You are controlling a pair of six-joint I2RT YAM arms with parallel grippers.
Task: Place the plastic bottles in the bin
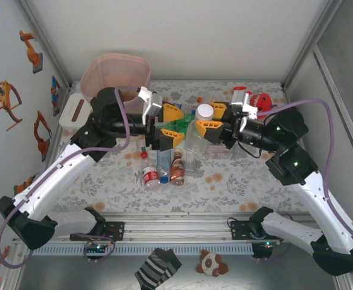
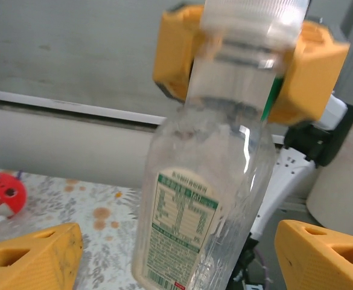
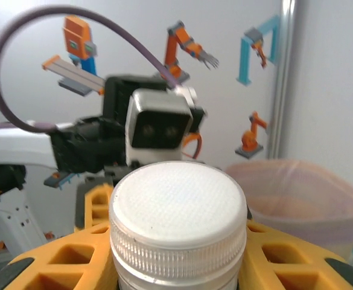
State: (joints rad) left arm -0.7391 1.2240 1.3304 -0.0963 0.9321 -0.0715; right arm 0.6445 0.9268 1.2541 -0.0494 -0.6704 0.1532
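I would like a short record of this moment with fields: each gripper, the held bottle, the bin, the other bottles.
left gripper: open, its fingers still short of the clear bottle, not closed on it
right gripper: shut on that bottle's neck, under the white cap
clear bottle: about upright, between the two arms
bin: at the far left, apart from both grippers
other bottles: several on the table, nearer the arm bases

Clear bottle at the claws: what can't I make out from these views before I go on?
- Base of the clear bottle: left wrist view, cut off by the bottom edge.
- Its body: right wrist view, hidden under the white cap.
- Print on the label: left wrist view, too small and blurred.
- Inside of the bin: top view, the left arm covers part of the mouth; right wrist view, blurred.
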